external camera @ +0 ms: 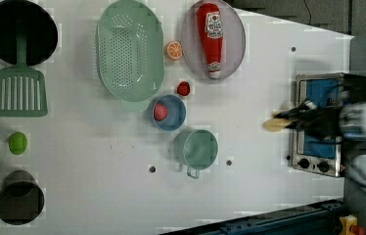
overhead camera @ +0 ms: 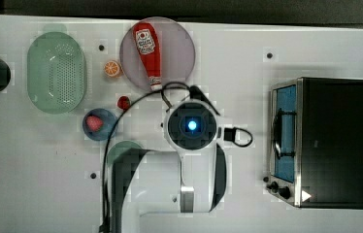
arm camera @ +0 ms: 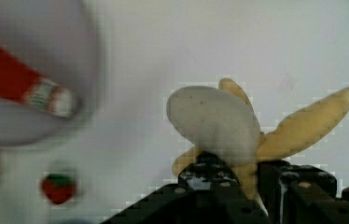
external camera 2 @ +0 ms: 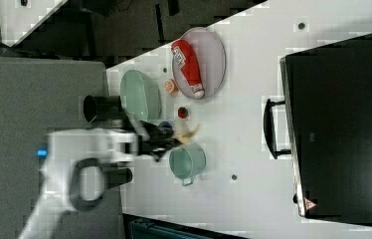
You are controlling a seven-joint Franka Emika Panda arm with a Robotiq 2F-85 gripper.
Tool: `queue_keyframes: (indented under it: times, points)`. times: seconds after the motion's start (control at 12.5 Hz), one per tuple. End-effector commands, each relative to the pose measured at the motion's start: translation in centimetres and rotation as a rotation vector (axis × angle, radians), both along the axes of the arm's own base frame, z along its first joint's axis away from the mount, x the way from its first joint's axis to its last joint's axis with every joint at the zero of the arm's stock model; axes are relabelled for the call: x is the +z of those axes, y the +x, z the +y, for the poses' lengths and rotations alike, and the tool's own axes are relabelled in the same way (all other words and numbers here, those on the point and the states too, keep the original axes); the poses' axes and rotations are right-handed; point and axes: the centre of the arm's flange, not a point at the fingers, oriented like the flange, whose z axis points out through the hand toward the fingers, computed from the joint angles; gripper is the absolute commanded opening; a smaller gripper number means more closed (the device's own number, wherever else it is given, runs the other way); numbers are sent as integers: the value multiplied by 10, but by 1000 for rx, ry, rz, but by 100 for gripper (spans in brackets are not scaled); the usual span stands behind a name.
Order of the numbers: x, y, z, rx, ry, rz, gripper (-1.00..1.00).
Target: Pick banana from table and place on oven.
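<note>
The pale yellow banana point(arm camera: 214, 123), partly peeled with splayed flaps, sits clamped between my gripper's point(arm camera: 245, 175) black fingers, whitish tip outward. In the left view the banana point(external camera: 273, 124) sticks out of the gripper point(external camera: 292, 120) above the white table point(external camera: 249, 68), just off the oven's point(external camera: 314, 165) front. The right view shows the banana point(external camera 2: 190, 133) at the gripper's point(external camera 2: 170, 140) end, above the green mug point(external camera 2: 188, 160). From the top view my arm's wrist point(overhead camera: 192, 125) hangs over the table point(overhead camera: 39, 189) left of the oven point(overhead camera: 337, 141), covering the banana.
A ketchup bottle point(overhead camera: 149, 51) lies on a grey plate point(overhead camera: 179, 48). Near it are an orange slice point(overhead camera: 112, 68), a strawberry point(overhead camera: 123, 102), a blue bowl point(overhead camera: 99, 124) and a green colander point(overhead camera: 56, 72). The top view's left edge holds dark cups and a lime.
</note>
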Motion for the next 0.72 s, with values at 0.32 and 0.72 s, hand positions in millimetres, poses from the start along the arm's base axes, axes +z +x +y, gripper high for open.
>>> queue_keyframes:
  times: [0.32,0.72]
  points:
    - [161,10,-65,-157,29,-43,-57]
    - [168,-6,-182,-176,38,-53,-57]
